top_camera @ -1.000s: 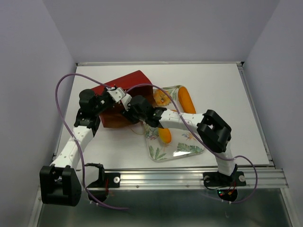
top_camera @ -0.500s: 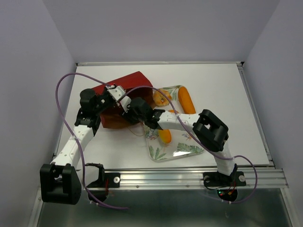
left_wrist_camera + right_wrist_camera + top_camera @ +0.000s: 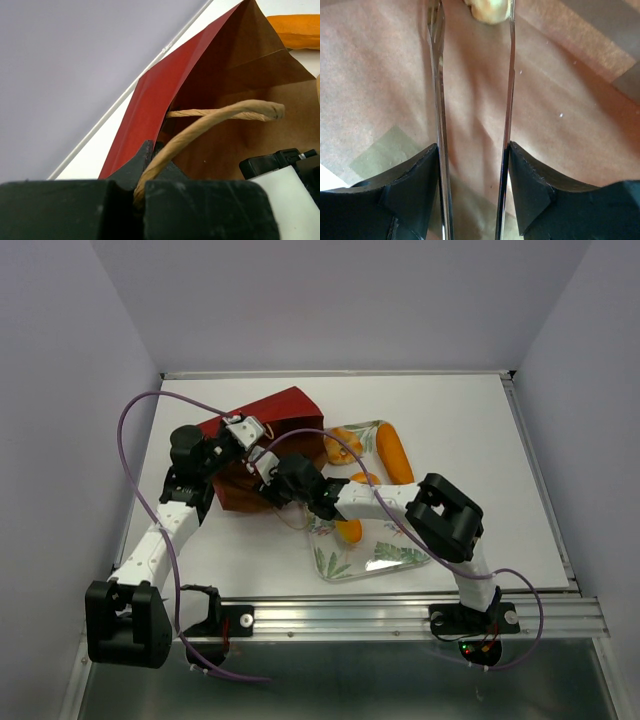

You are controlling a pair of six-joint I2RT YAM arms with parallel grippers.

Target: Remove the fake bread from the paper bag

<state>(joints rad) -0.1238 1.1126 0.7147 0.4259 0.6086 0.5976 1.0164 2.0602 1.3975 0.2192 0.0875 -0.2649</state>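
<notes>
Inside the bag (image 3: 275, 415) we've got the right gripper (image 3: 472, 30), jaws apart, with a bun (image 3: 490, 9) just at its tips, not clamped as far as we can tell. Left gripper (image 3: 150, 165) is pinched on the handle (image 3: 220, 115), holding the mouth up. Loaf (image 3: 393, 452) lies on the tray (image 3: 395, 558). Step: reach-and-grasp. Next we'd ease forward, close on the bun, then back out.
</notes>
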